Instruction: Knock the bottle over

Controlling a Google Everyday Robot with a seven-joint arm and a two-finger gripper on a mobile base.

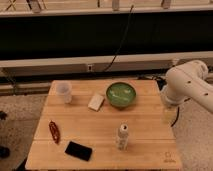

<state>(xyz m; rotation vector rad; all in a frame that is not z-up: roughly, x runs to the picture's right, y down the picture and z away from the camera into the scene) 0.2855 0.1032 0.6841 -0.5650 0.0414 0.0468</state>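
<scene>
— Standing upright, the bottle is seen toward the front edge of the table, a little right of its middle. Where is the gripper placed?

— The gripper is hung below the white arm at the table's right edge, to the right of the green bowl. Whether it is open or closed cannot be told.

— Which way is the bottle to be sought from it?

— Toward the camera's left and nearer the front edge. The two are well apart. The bottle's long axis is vertical, so a sideways push against its upper part would probably be called for.

— Could anything else be struck?

— The bowl and the pale block are set farther back, and the cup is near the far left corner. The black phone lies left of the bottle. A path across the front right of the table is judged free.
</scene>
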